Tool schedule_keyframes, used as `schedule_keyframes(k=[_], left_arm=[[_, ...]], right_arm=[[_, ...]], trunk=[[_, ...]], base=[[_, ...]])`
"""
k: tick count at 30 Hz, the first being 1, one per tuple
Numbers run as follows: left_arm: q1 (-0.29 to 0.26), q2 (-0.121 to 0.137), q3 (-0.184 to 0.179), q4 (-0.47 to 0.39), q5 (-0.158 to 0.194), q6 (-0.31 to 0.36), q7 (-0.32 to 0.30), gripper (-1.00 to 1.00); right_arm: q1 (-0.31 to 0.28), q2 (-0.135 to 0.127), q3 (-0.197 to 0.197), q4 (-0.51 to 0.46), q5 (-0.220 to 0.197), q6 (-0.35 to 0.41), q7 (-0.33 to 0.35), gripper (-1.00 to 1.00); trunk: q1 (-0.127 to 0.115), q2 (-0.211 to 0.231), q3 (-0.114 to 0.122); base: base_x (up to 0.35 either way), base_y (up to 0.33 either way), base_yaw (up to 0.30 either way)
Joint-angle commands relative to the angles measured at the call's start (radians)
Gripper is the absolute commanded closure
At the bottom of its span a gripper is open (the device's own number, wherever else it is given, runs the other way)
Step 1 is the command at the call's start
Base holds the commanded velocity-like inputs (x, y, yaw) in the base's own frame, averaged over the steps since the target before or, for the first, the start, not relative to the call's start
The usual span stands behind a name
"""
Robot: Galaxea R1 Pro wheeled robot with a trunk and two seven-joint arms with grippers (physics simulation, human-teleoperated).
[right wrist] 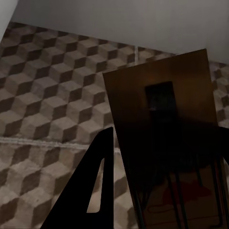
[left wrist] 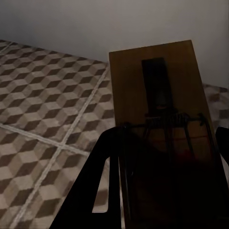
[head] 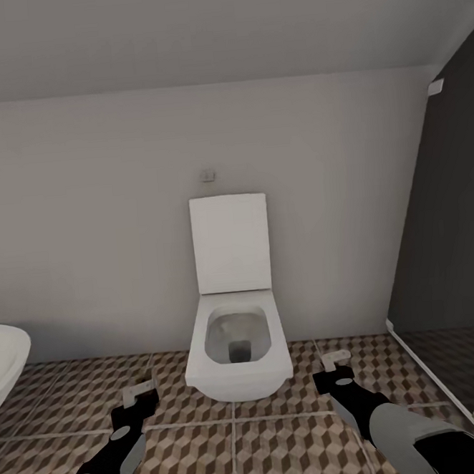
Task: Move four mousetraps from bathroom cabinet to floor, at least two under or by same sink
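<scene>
While each mousetrap (left wrist: 157,119) (right wrist: 164,138) pointed lengthwise beyond my fingers, my left gripper (head: 141,393) and right gripper (head: 333,369) pinched them, arms low.

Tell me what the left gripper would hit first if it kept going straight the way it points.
Probably the cube-patterned tiled floor, then the pale wall; depth is unclear. The left gripper holds a brown wooden mousetrap.

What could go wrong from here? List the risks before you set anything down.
1. Each gripper, left and right, holds a mousetrap well above the bathroom floor; letting go from this height could make it bounce or flip.
2. The robot faces the toilet, with just a white basin edge at far left; traps dropped here may land too far from a sink.
</scene>
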State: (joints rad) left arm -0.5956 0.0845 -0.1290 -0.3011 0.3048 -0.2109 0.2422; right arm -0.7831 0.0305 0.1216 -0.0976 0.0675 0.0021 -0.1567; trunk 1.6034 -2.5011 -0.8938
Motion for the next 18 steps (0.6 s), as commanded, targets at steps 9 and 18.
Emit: schedule_keyframes(k=[9,18], left_arm=[[-0.001,0.001,-0.009,0.000,0.008,-0.003,0.008,1.00],[-0.001,0.000,-0.009,0.000,0.008,-0.004,0.008,1.00]], right_arm=[[-0.001,-0.001,0.004,0.001,0.004,0.001,-0.001,1.00],[-0.001,-0.003,0.004,0.001,0.004,0.000,0.002,1.00]], trunk=[[0.004,-0.003,-0.036],[0.008,-0.005,-0.071]], base=[[0.000,0.000,0.000],[0.000,0.000,0.000]])
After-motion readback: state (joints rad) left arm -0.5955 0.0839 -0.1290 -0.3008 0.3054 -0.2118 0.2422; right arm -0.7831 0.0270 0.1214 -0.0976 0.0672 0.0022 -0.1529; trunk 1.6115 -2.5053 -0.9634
